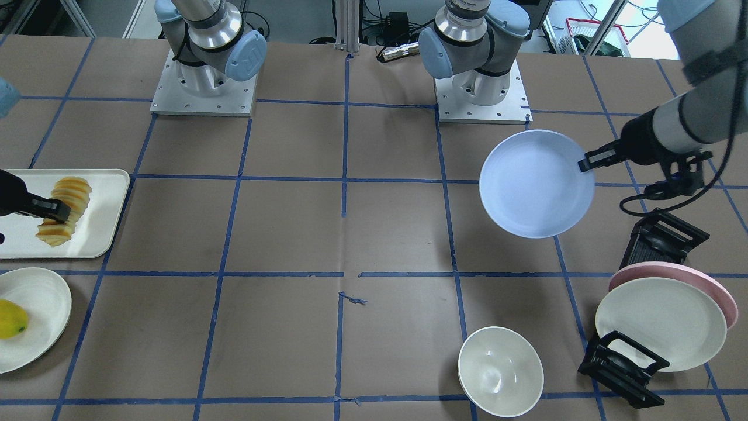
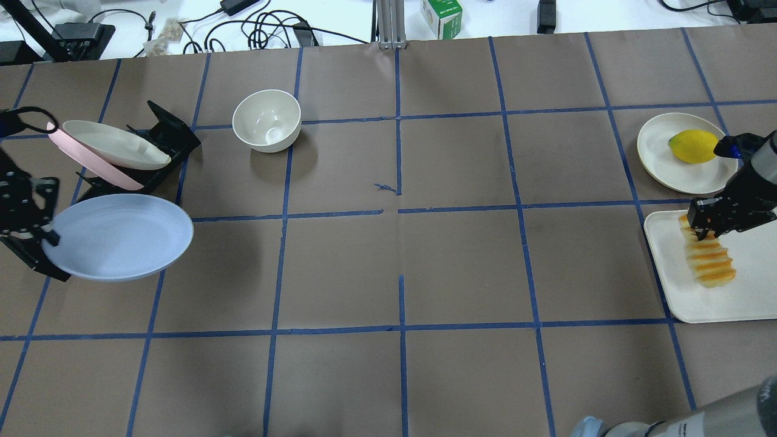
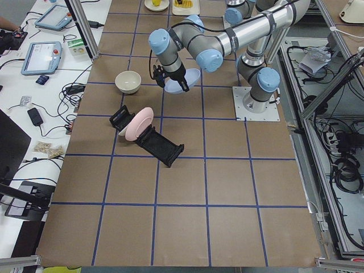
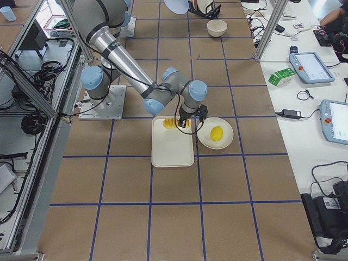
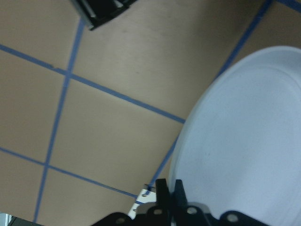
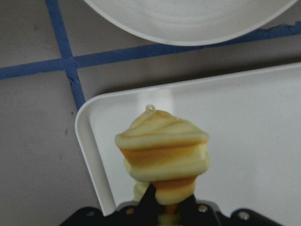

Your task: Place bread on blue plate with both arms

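Observation:
The blue plate (image 1: 536, 183) is held tilted above the table, near the left arm's base. My left gripper (image 1: 584, 162) is shut on its rim. The plate also shows in the overhead view (image 2: 118, 237) and the left wrist view (image 5: 244, 141). The bread (image 1: 67, 202), a ridged yellow-orange loaf, is over the cream tray (image 1: 108, 193). My right gripper (image 1: 57, 210) is closing on it. In the right wrist view the bread (image 6: 162, 150) sticks out from between the fingers. I cannot tell if the bread still touches the tray.
A cream plate (image 1: 41, 304) holding a yellow fruit (image 1: 11, 318) sits beside the tray. A white bowl (image 1: 500, 371) stands on the operators' side. A black rack (image 1: 622, 368) holds a pink plate (image 1: 672, 272) and a cream plate (image 1: 660, 330) near the blue plate.

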Available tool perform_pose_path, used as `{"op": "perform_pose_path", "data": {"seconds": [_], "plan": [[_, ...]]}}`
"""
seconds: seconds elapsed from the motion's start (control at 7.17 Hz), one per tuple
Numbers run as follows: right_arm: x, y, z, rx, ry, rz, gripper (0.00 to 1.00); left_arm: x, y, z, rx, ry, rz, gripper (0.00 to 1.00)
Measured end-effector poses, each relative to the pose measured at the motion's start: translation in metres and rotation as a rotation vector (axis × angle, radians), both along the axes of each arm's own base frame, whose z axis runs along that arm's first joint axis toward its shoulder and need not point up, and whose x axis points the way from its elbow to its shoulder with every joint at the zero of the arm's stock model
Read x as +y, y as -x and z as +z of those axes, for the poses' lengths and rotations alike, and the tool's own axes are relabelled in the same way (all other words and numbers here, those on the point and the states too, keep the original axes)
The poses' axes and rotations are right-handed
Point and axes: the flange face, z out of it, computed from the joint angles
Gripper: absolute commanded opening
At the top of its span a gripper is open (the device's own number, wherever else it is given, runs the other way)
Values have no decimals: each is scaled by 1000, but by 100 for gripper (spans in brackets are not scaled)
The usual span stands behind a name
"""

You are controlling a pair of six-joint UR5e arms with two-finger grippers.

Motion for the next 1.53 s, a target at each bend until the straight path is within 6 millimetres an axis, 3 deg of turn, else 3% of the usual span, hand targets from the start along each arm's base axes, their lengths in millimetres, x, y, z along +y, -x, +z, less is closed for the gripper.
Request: {"op": "perform_pose_path", "data": {"seconds": [0.28, 0.42, 0.7, 0.84, 1.12, 1.26, 1.4, 1.53], "plan": [[-15, -11, 43, -37, -27, 29, 0, -10, 118, -47, 74, 168, 10, 0], [-24, -33, 60, -65, -2, 57, 0, -7, 163, -72, 87, 253, 31, 0], [-47, -124, 81, -131, 55, 130, 0, 8, 231, -114, 104, 344, 46, 0], [-50, -169, 90, -132, 67, 141, 0, 16, 259, -125, 109, 356, 51, 0], [-50, -242, 102, -117, 81, 152, 0, 32, 292, -138, 111, 344, 51, 0], [-49, -278, 103, -106, 97, 162, 0, 37, 295, -147, 106, 328, 47, 19], [-49, -313, 102, -100, 119, 173, 0, 39, 296, -156, 102, 314, 47, 97], [-49, -341, 95, -122, 122, 185, 0, 38, 296, -163, 99, 305, 46, 100]]}}
